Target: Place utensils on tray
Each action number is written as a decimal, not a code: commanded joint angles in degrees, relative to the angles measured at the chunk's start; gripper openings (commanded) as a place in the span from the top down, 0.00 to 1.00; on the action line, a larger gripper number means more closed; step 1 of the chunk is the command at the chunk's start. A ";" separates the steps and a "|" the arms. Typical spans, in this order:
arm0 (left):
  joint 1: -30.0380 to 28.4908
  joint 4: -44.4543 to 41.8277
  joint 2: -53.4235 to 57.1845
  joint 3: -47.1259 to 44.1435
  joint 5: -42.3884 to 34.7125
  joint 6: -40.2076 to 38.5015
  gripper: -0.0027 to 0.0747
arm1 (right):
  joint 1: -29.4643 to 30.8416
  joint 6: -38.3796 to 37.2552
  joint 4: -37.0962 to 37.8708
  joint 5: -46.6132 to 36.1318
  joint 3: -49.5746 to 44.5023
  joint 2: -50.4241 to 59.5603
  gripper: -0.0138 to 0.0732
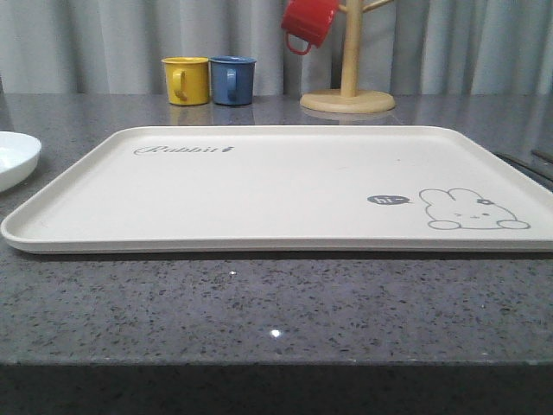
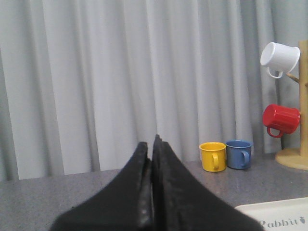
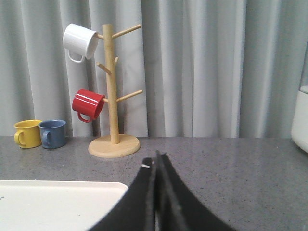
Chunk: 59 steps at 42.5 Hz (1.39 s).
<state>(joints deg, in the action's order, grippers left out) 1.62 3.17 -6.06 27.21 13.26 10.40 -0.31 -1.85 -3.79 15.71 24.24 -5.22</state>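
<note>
Tray (image 1: 259, 186) lies flat on grey speckled worktop (image 1: 276, 311), long axis across the robot's front, surface bare, nothing on it yet. Utensils: dark thin strips at far right edge of front view (image 1: 529, 164), just beside tray's right rim, too cut off to say which piece, prob. cutlery but can't confirm. If so, right arm is the nearer one and the pick lies off the tray's right side; judgement only. Left end effector (image 2: 153, 144): black fingers pressed together, nothing between them, raised and facing the curtain; tray corner low in its view. Right end effector (image 3: 156, 161): same, fingers closed tight, empty, tray corner (image 3: 62, 202) below and to one side. Task looks not started. Writing: "Rabbit" script near tray's far left corner (image 1: 183, 150); small dark speech bubble reading "hi~" (image 1: 390, 201) next to rabbit drawing (image 1: 473, 211) at near right. Background: yellow mug (image 1: 187, 80), blue mug (image 1: 232, 79), wooden mug tree (image 1: 349, 86) w/ red mug (image 1: 308, 22); white plate (image 1: 15, 157) at left edge.
</note>
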 commanded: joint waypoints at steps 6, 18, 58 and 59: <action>-0.10 1.87 -12.81 14.63 11.80 -0.47 0.99 | 0.29 0.28 0.60 5.60 12.03 -11.64 0.92; -0.10 1.87 -21.80 15.48 13.82 -0.47 0.99 | 0.29 0.28 1.95 11.12 12.68 -21.38 0.92; -0.10 1.34 -28.64 15.73 15.58 -0.47 0.37 | 0.29 0.28 3.27 12.27 12.68 -26.37 0.31; -0.10 1.26 -29.37 16.29 16.36 -0.47 0.37 | 0.29 0.28 3.27 12.27 12.68 -26.37 0.31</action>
<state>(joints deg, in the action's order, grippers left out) 1.62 4.28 -33.69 40.70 32.14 10.40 -0.31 -1.77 -1.21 31.92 35.19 -31.07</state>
